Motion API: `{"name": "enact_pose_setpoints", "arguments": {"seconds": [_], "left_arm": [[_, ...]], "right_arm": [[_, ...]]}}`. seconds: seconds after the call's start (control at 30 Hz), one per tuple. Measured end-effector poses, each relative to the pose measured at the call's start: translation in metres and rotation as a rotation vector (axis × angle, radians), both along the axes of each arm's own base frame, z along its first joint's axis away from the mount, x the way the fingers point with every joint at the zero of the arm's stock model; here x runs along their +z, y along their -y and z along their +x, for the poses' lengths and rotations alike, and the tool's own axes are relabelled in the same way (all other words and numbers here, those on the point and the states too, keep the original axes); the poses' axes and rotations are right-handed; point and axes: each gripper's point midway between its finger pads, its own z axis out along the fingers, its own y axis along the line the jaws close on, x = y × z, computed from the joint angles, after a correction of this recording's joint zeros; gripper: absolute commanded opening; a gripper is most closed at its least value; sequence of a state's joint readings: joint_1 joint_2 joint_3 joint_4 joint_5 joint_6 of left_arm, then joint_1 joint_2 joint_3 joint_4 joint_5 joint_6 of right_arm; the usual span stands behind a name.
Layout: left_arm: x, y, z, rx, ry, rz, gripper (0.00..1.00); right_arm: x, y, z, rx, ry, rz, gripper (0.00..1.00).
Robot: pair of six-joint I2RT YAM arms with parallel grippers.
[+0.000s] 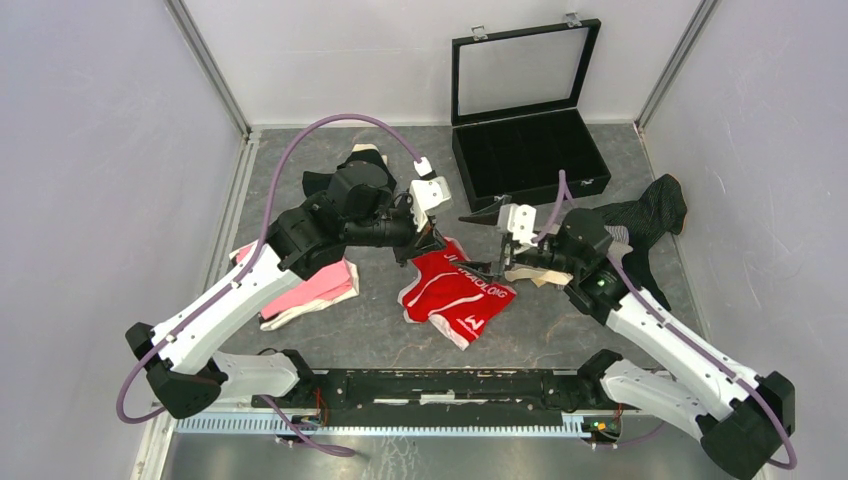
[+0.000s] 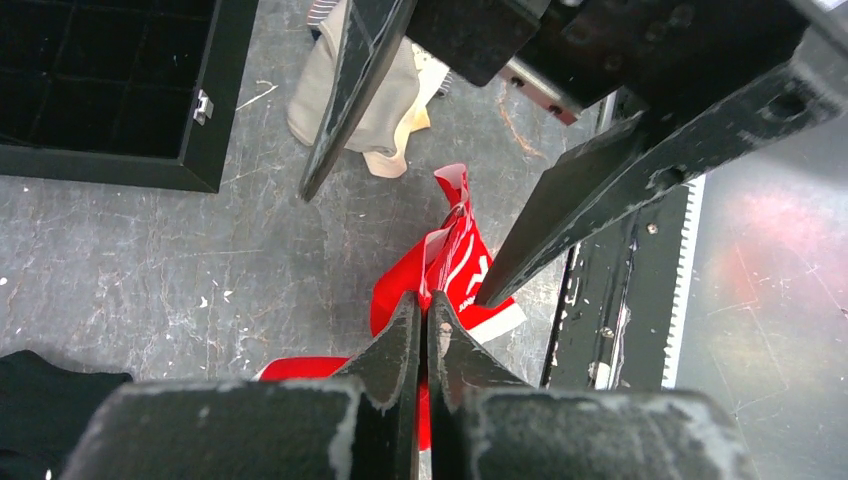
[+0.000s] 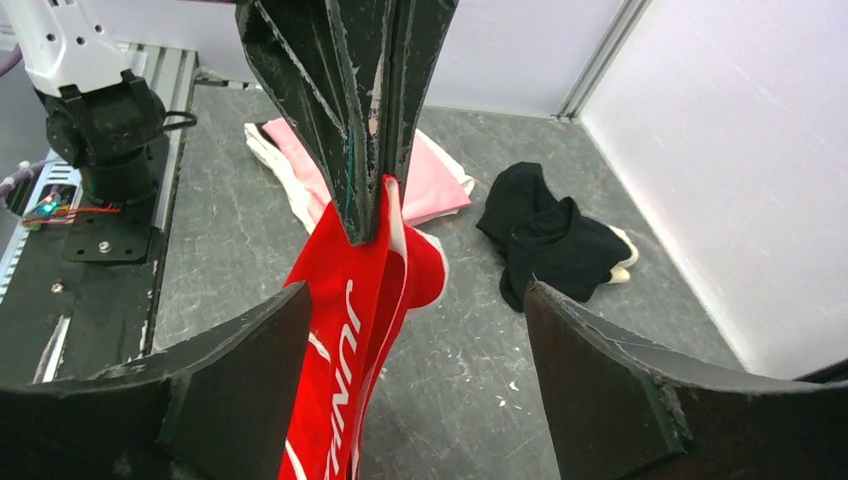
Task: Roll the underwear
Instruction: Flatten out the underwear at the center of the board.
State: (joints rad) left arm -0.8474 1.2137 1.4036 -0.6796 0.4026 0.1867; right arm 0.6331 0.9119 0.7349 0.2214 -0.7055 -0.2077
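Right wrist shows the left gripper (image 3: 368, 215) clenched on the red underwear (image 3: 335, 330), right gripper (image 3: 415, 300) splayed wide around it, where closing too high could clip the left one.

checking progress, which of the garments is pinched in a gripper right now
The red underwear with white lettering: the left gripper is shut on its edge. The pink, black and beige garments lie ungripped.

Red underwear (image 3: 338, 300) in left end effector (image 3: 367, 228)
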Motion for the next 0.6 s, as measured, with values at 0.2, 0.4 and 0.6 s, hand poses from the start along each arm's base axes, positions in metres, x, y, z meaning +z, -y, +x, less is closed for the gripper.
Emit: {"name": "enact_pose_setpoints", "arguments": {"seconds": [0.2,0.4,0.6], "left_arm": [[-0.001,0.0,-0.003,-0.014,-0.008,0.001,0.02],[0.0,0.0,-0.004,-0.014,-0.006,-0.001,0.02],[0.006,-0.005,0.0,0.016,0.022,-0.01,0.14]], "right_arm": [[-0.019,-0.014,0.001,0.037,-0.028,-0.059,0.68],[-0.033,-0.023,-0.003,0.066,-0.056,-0.098,0.26],[-0.034,-0.024,-0.005,0.072,-0.063,-0.1,0.0]]}}
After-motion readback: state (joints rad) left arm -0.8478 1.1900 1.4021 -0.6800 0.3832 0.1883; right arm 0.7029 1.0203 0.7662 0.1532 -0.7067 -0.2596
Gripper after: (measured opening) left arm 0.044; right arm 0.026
